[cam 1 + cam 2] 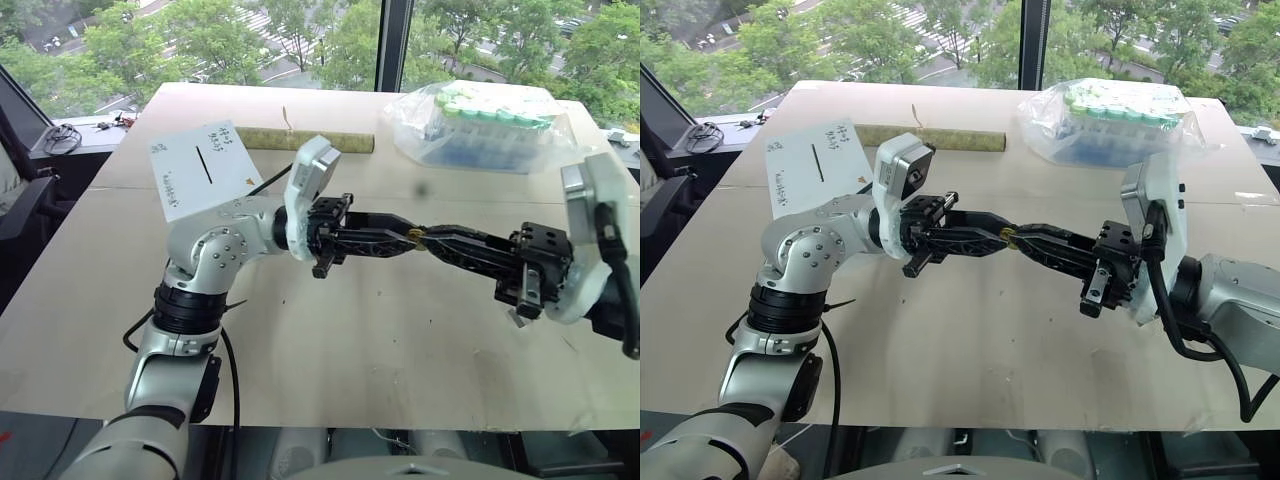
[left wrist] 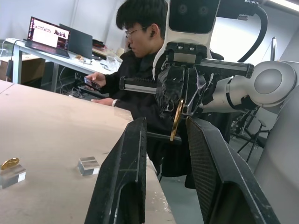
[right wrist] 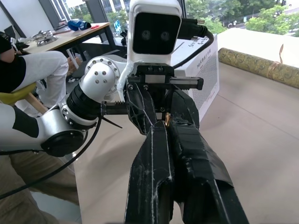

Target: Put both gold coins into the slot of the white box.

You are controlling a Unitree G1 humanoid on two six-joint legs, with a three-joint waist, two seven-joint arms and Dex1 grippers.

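Above the middle of the table my two grippers meet tip to tip. My right gripper [image 1: 422, 238] is shut on one gold coin [image 1: 415, 237], which stands edge-on at its fingertips [image 2: 176, 119]. My left gripper [image 1: 408, 238] is open, with a finger on each side of that coin and a gap showing. The other gold coin [image 2: 10, 163] rests on a small clear block on the table. The white box [image 1: 205, 170] stands at the back left behind my left arm, its black slot [image 1: 207, 165] facing me.
A clear bag of green-capped tubes [image 1: 480, 125] lies at the back right. A gold-green roll [image 1: 300, 140] lies along the back. A second clear block [image 2: 88, 165] sits near the table edge. A person [image 2: 140, 56] sits beyond that edge.
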